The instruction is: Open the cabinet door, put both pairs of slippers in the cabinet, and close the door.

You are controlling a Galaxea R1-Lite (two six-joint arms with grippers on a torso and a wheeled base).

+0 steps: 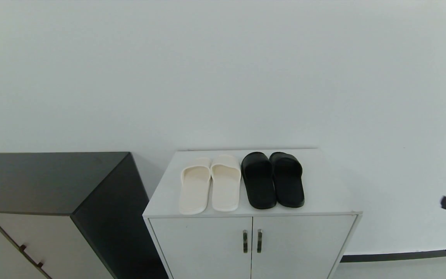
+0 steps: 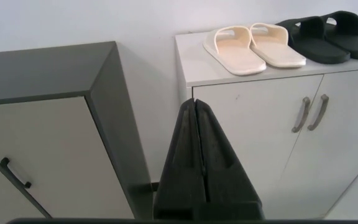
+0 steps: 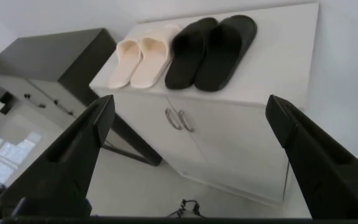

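Two pairs of slippers rest on the flat top of the white cabinet [image 1: 323,190] in the lower middle of the head view. The cream pair [image 1: 210,184] lies to the left and the black pair [image 1: 272,179] just beside it to the right, all toes toward the wall and heels near the front edge. Below them the cabinet doors [image 1: 203,248] are both shut, their two metal handles [image 1: 245,241] side by side at the centre seam. A dark-topped drawer unit [image 1: 45,182] takes up the lower left corner, close beside the white cabinet.

From the left wrist view, the left gripper [image 2: 195,106] has its fingers pressed flat together with nothing between them. It hangs in front of the narrow gap between the drawer unit and the white cabinet, at about door height and apart from both. Both pairs of slippers lie on the cabinet top beyond it.

From the right wrist view, the right gripper [image 3: 189,102] is spread wide and holds nothing. It looks down on the cabinet from above and in front, well apart from it; slippers, handles and closed doors show between its fingers.
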